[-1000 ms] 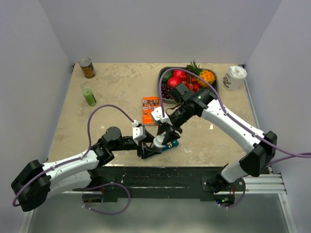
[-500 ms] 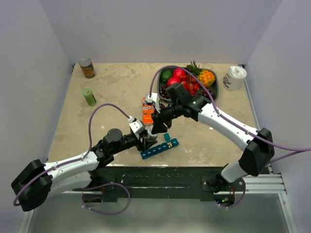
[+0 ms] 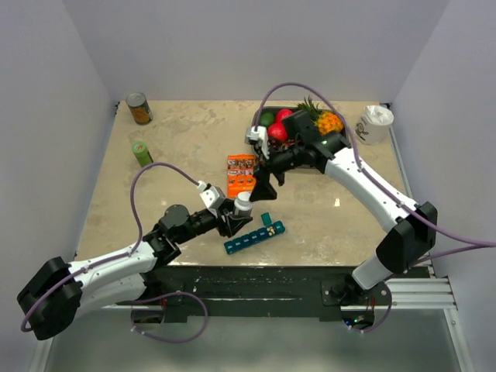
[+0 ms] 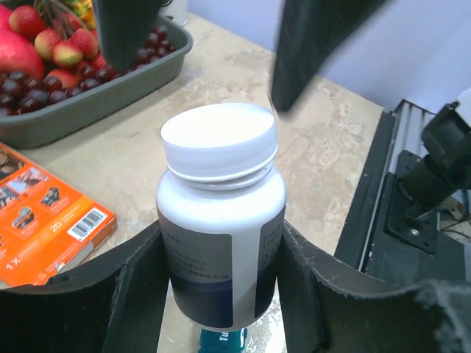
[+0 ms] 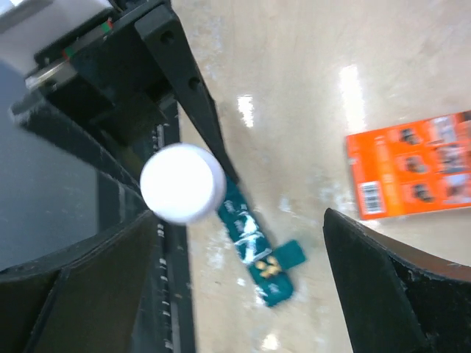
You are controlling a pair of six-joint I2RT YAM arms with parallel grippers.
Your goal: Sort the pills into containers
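Observation:
A white bottle (image 4: 221, 220) with a blue-purple label and its white cap on stands upright between the fingers of my left gripper (image 4: 221, 294), which is shut on it. In the top view this left gripper (image 3: 235, 215) holds the bottle (image 3: 243, 203) well above the table. The teal containers (image 3: 254, 235) lie as one strip below it. The compartment next to the right end one is open, with yellow pills (image 5: 268, 269) inside the containers (image 5: 254, 246). My right gripper (image 3: 263, 186) hangs open above and beyond the bottle cap (image 5: 182, 182), holding nothing.
A flat orange box (image 3: 241, 174) lies just behind the bottle. A grey tray (image 3: 342, 146) of fruit stands at the back right, with a white cup (image 3: 375, 124) beside it. A green can (image 3: 142, 153) and a tin (image 3: 139, 108) stand at the back left.
My right gripper has opened and drawn back up toward the fruit tray, away from the bottle. My left gripper has carried the bottle back, to just behind the strip.

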